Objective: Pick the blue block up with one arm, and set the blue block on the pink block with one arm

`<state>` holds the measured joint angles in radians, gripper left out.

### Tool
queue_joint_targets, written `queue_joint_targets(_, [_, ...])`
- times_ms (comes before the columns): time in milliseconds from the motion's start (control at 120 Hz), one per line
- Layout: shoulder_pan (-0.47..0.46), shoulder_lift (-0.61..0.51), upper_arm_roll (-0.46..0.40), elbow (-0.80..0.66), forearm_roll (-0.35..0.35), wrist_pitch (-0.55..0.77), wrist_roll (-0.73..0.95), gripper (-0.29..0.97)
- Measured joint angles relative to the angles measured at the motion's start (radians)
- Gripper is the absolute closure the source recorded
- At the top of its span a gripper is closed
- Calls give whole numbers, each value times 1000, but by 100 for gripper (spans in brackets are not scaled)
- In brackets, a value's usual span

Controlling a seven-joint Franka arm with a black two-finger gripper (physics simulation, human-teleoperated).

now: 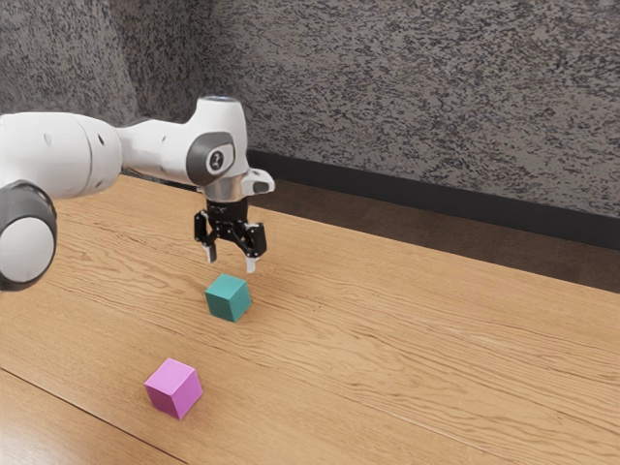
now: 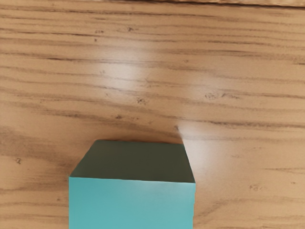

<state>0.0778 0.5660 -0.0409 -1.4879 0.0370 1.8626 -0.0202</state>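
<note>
Blue block (image 1: 228, 296): one cube, teal-blue, resting flat on the wooden table (image 1: 417, 339), untouched by anything. Position: directly below the gripper, apart from it, with open air between the fingertips and the cube's top face. In the wrist view the same cube (image 2: 132, 200) sits just under the hand, its bright top face and one shaded side face visible against the wood grain (image 2: 143, 71).

Pink block (image 1: 173, 387): one cube, magenta-pink, flat on the same table, nearer the camera than the blue block and toward the exterior view's left of it. The two cubes stand near each other but not touching.

Gripper (image 1: 231, 259): black, two-finger, pointing straight down from the white arm (image 1: 107, 155), which enters from the exterior view's left. Fingers spread apart, holding nothing.

Surroundings: speckled grey wall (image 1: 436, 87) behind the table, with a dark baseboard (image 1: 436, 194) along its foot.
</note>
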Motion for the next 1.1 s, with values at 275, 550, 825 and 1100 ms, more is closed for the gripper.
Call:
queue_joint_targets(275, [13,61,14,-2,-12,109,24,0])
queue_joint_targets(550, [14,72,18,-73,-17,154,40,0])
queue_joint_targets(825, [2,73,23,-91,17,188,68,0])
queue_joint_targets(1100, [-5,70,21,-91,34,201,92,0])
